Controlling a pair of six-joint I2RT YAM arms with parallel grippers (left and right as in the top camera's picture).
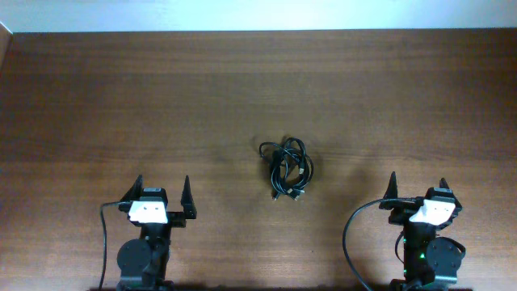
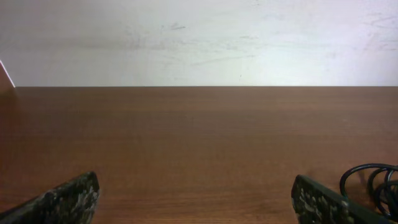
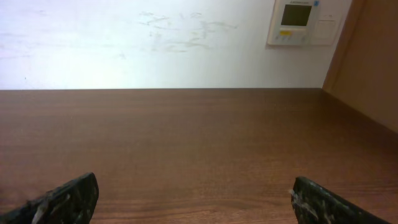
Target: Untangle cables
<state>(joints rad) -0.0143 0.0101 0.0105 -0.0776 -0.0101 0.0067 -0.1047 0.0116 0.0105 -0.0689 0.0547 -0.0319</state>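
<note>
The cables (image 1: 287, 168) lie as one knotted black bundle near the middle of the wooden table, with small plug ends at its lower edge. Loops of the bundle also show at the right edge of the left wrist view (image 2: 377, 185). My left gripper (image 1: 162, 186) is open and empty at the near left, well left of the bundle; its fingers show in its wrist view (image 2: 196, 202). My right gripper (image 1: 418, 183) is open and empty at the near right, right of the bundle. The right wrist view shows its spread fingers (image 3: 196, 202) over bare wood and no cables.
The table's far edge (image 1: 258, 31) meets a white wall. A wall control panel (image 3: 298, 21) and a wooden side panel (image 3: 370, 62) show beyond the table on the right. Thin black arm cables (image 1: 349, 234) loop beside the grippers.
</note>
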